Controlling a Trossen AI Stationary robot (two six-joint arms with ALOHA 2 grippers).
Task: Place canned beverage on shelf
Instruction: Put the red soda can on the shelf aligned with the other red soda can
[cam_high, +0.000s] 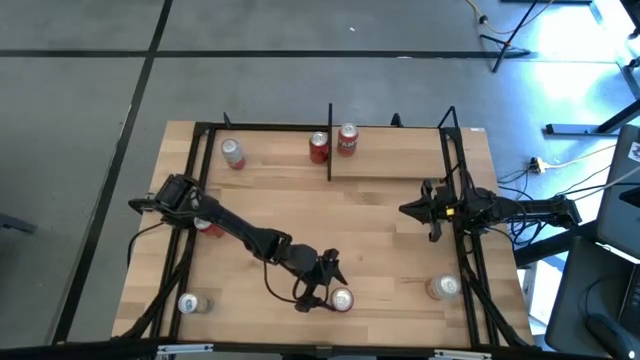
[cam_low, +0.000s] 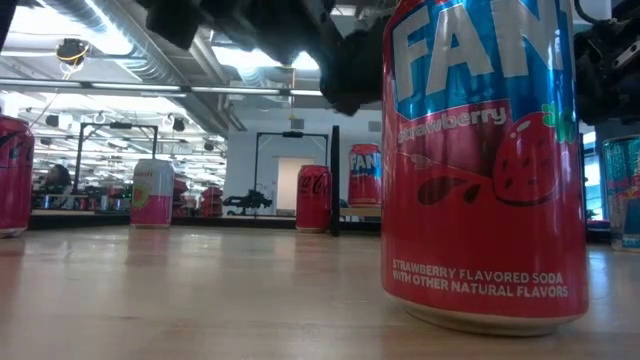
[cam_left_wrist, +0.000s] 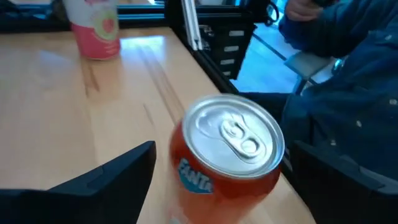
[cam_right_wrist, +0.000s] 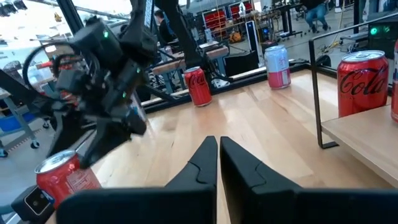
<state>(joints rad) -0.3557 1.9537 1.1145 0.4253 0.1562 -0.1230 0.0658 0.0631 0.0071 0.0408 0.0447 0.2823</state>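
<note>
A red strawberry Fanta can with a silver top (cam_high: 342, 299) is seen standing upright near the front edge of the butcher-block tabletop (cam_high: 380, 215), well apart from the shelf, a pale wooden board framed by thin black uprights (cam_high: 395, 160) at the far right of the table. The left gripper (cam_high: 322, 285) is positioned at the can; in the left wrist view its dark fingers (cam_left_wrist: 106, 180) are spread to either side of the can's top (cam_left_wrist: 235, 134), with no contact visible, so the can is judged not yet grasped. The right gripper (cam_right_wrist: 219, 155) is held idle over the table's right side, its fingers pressed together. A red Coca-Cola can (cam_high: 319, 148) stands on the tabletop just left of the shelf, and another Fanta can (cam_high: 347, 139) is already placed at the shelf's left end. If the fingers are closed off-centre or too high on the rim, the can could be tipped or pushed toward the nearby table edge. During the carry, the black upright at the shelf's left end (cam_high: 330, 140) or the two standing cans could be struck.
</note>
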